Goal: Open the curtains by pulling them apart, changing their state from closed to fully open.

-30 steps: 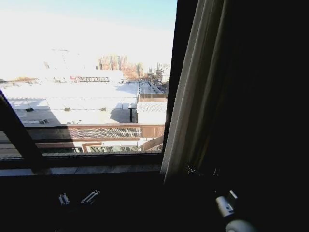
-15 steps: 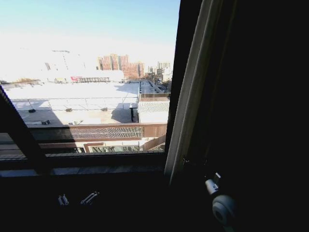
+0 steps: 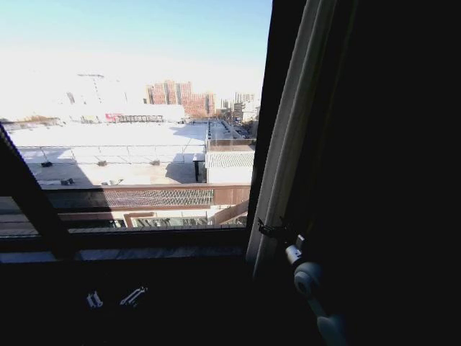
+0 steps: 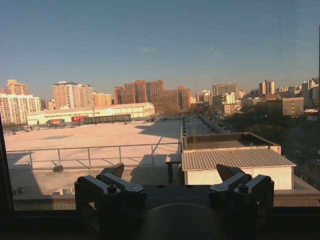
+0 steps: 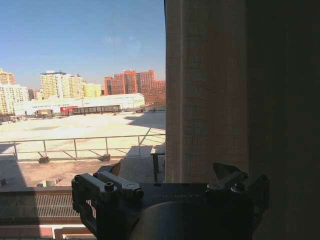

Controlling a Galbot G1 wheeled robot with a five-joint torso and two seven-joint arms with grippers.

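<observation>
Sunlit window (image 3: 137,144) | right claw (image 3: 268,229) open, raised at curtain (image 3: 288,144) edge

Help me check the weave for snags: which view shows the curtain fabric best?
The right wrist view: the curtain hangs close behind the open right gripper, its woven grid plain. The head view shows just a pale pleated edge against the dark window frame. The left wrist view faces rooftops.

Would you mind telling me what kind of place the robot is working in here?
Probably an upper-floor room in a city building: a large window overlooks flat rooftops and distant high-rises, with a sheer curtain drawn aside beside the right gripper.
</observation>
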